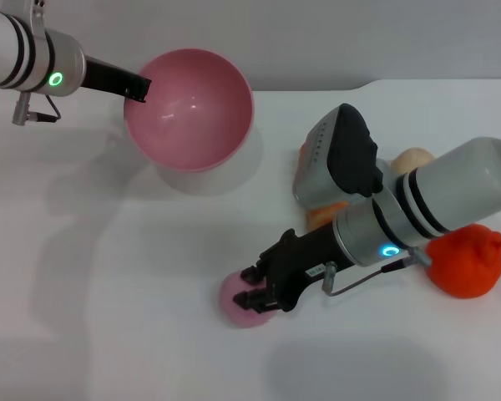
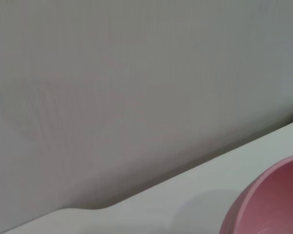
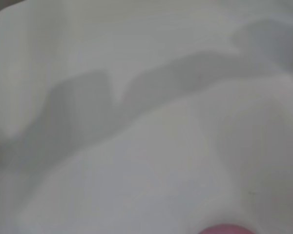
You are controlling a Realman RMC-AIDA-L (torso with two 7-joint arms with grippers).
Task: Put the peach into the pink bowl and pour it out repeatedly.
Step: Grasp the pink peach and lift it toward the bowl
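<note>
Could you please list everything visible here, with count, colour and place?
pink bowl: one, pink, far left of the table, tilted, empty, its rim at the left gripper.
peach: one, pink, near middle of the table, under the right gripper.
orange-red fruit: one, right side, beside the right arm.
beige ball: one, far right, partly hidden behind the right arm.
orange piece: one, partly hidden under the right arm; kind unclear.
table: one, white.
left gripper: black, on the bowl's rim.
right gripper: black, down over the peach.
</note>
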